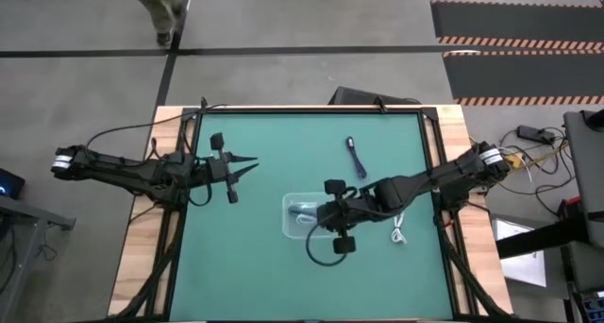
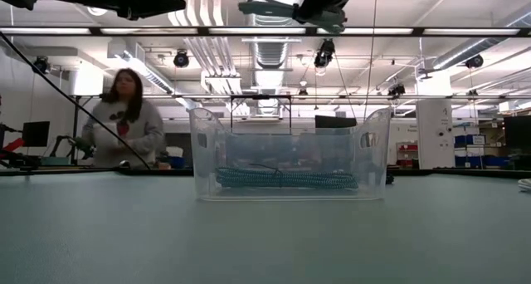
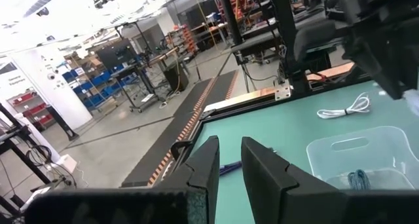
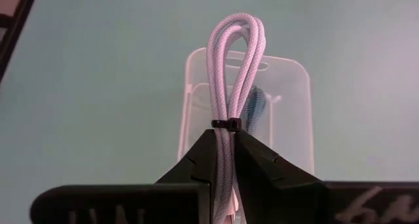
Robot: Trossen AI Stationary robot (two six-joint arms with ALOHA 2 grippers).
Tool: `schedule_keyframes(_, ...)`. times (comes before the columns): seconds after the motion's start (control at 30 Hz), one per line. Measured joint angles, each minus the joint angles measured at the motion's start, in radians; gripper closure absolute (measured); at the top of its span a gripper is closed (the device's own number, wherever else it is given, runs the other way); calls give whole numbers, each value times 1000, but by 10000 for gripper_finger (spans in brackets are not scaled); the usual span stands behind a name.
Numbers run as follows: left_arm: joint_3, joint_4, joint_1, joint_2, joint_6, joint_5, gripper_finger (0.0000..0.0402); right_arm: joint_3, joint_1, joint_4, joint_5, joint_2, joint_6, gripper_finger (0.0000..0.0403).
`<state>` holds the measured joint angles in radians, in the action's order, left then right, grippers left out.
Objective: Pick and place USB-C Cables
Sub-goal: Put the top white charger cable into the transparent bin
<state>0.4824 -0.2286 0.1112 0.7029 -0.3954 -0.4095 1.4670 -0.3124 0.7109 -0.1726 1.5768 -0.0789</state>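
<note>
The right claw (image 4: 222,152) hangs directly above the clear tray (image 1: 294,206), clenched on a bundled white cable (image 4: 232,73). The bundle's long axis runs straight out past the fingertips, and a dark tie cinches it just beyond them. In the right wrist view the tray opening sits right behind the loop, so the drop looks to be straight down, with no sideways travel needed.

A teal braided cable (image 2: 286,178) already lies along the tray floor.

Two cables wait on the green surface (image 1: 245,276): a dark one (image 1: 355,158) at about 1 o'clock from the tray, and a white one (image 1: 397,232) at about 4 o'clock, close to the right arm.

The left claw (image 1: 247,162) waits well apart at the tray's 10 o'clock, fingers slightly parted and holding nothing.
</note>
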Motion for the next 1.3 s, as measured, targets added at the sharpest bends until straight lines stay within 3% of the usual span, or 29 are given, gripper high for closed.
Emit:
schedule_keyframes(0.17,0,0,0,0,0,0,352,0,-15,-1,12,0,-11,374)
schedule_keyframes(0.6,0,-3,0,6,0,0,352,-1,-15,2,208,21,-117,374)
schedule_keyframes(1.3,1,-26,0,21,-2,0,352,-2,25,19,226,62,-88,374)
